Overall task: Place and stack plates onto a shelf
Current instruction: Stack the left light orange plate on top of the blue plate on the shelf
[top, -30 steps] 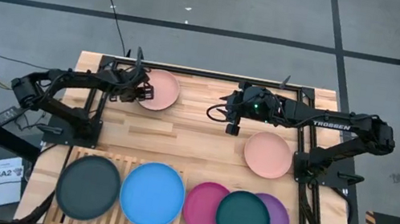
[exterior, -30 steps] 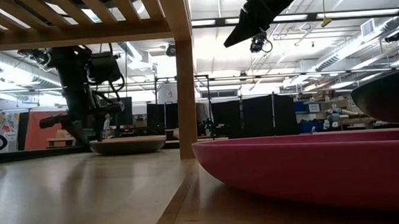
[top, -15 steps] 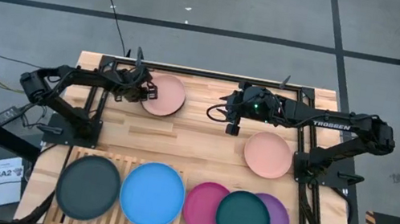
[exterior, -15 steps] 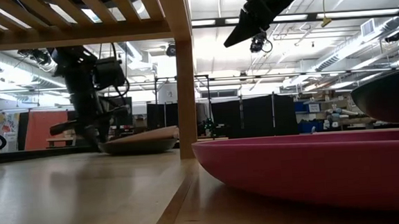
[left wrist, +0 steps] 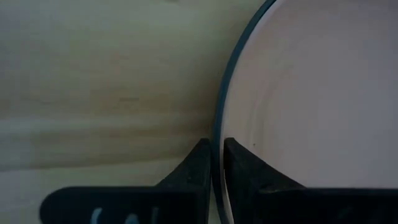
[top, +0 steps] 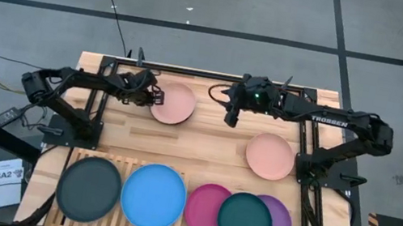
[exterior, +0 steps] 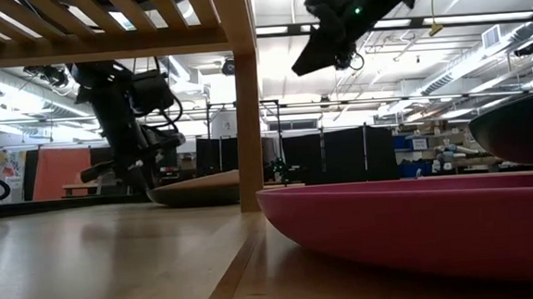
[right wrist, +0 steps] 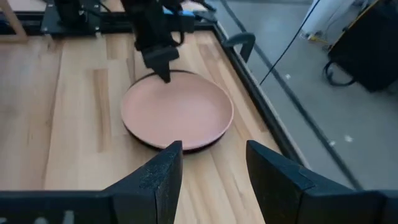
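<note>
A salmon pink plate [top: 174, 103] lies at the far middle of the table, and my left gripper [top: 151, 97] is shut on its left rim. The right wrist view shows the same plate [right wrist: 177, 115] with that gripper [right wrist: 163, 70] at its far side. My right gripper [right wrist: 211, 167] hovers open to the plate's right, above the table, and holds nothing. A second salmon plate [top: 270, 156] lies flat at the right. The black plate [top: 89, 189] and blue plate [top: 154, 196] sit on the slatted shelf [top: 124, 163] at the near left. My left gripper pinches the plate's left rim [left wrist: 217, 134] between its two fingers, one finger inside the rim and one outside. The fingers come from above, slanting in from the table's left. In the low view the plate [exterior: 199, 185] sits tilted, the side away from the fingers a little higher.
Magenta [top: 204, 209], teal [top: 244, 221] and purple [top: 279, 224] plates overlap at the near right, beside the shelf. Black arm frames stand at both table sides. Bare wood lies in the table's middle [top: 195, 149].
My left gripper has shut on the salmon plate's left rim and gone toward the table's right, sliding the plate that way; the plate now sits tipped. My right gripper has shifted a little toward the far edge and stayed open.
</note>
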